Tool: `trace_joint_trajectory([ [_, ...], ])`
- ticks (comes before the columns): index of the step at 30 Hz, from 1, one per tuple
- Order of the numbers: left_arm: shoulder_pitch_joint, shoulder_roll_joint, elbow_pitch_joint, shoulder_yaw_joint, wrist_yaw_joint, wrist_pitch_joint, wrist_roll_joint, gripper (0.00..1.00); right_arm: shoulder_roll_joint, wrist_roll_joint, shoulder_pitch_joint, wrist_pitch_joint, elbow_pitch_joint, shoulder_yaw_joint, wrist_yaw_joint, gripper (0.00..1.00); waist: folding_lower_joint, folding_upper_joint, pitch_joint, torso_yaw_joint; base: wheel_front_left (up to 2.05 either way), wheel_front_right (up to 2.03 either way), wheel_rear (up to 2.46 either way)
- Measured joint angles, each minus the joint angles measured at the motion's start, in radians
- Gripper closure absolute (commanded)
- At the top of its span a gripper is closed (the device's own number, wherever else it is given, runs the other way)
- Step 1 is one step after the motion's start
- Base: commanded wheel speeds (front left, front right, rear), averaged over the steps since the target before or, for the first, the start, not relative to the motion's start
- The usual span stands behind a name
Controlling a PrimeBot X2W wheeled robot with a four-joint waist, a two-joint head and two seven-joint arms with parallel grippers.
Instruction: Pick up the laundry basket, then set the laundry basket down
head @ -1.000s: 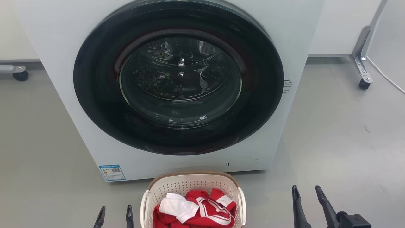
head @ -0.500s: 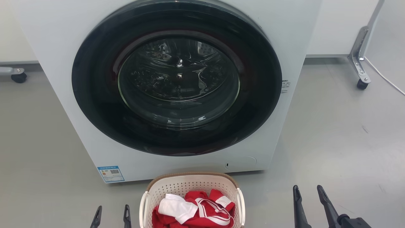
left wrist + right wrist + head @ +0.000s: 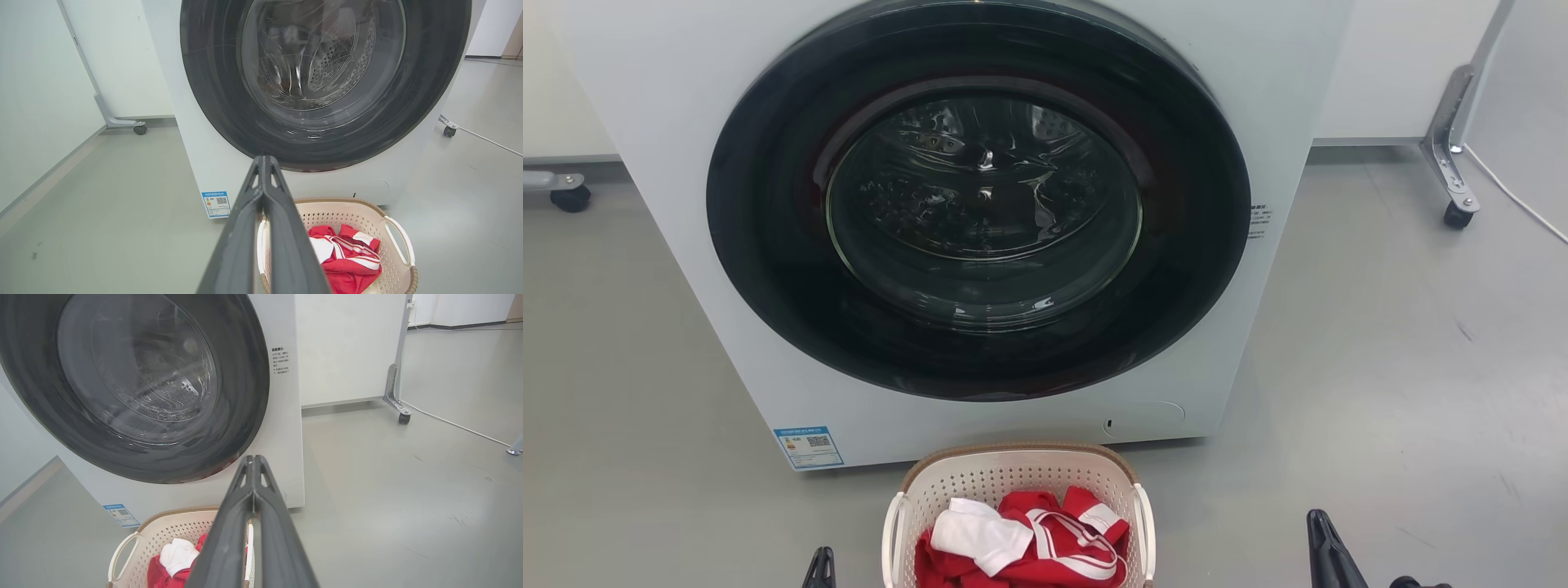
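Both pinched together and empty, my left claw [image 3: 822, 562] sits at 7 o'clock, right claw [image 3: 1321, 532] at 5, laundry basket [image 3: 1013, 482] at 6 before the washer [image 3: 1282, 90]

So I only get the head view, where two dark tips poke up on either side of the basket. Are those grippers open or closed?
Observer: The left gripper is shut. Its wrist view shows the two fingers pressed together with nothing between them.
Operator: And the other one?
Observer: The right gripper is shut as well, and empty.
Operator: So nobody has hold of the basket?
Observer: No. In the left wrist view the laundry basket stands on the floor, and the handle on the robot's right is whole and free.
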Motion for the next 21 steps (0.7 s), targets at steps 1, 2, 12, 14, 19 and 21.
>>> trace_joint_trajectory([
  [1,0.000,0.000,0.002,0.001,-0.001,0.000,-0.004,1.00,0.000,0.002,0.002,0.000,0.002,-0.002,0.001,1.00,0.0000,0.0000,0.000,0.000,0.00,0.00,0.00],
  [2,0.000,0.000,0.003,0.002,-0.004,0.004,-0.010,1.00,0.000,0.007,0.000,0.004,0.002,-0.005,0.004,1.00,0.0000,0.0000,0.001,0.000,0.00,0.00,0.00],
  [12,-0.010,-0.001,0.023,0.027,-0.027,0.037,-0.129,1.00,0.004,0.129,-0.004,0.036,0.020,-0.042,0.022,1.00,0.0000,0.0000,0.004,0.001,0.00,0.00,0.00],
  [14,-0.014,-0.001,0.030,0.031,-0.030,0.046,-0.161,1.00,0.005,0.163,-0.008,0.045,0.024,-0.051,0.031,1.00,0.0000,0.0000,0.005,0.002,0.00,0.00,0.00],
  [19,-0.031,-0.001,0.040,0.040,-0.045,0.068,-0.257,1.00,0.007,0.235,-0.026,0.065,0.030,-0.072,0.043,1.00,0.0000,-0.0001,0.006,0.002,0.00,0.00,0.00],
  [21,-0.038,-0.002,0.046,0.047,-0.054,0.080,-0.305,1.00,0.008,0.273,-0.027,0.080,0.035,-0.085,0.049,1.00,0.0000,0.0000,0.007,0.003,0.00,0.00,0.00],
])
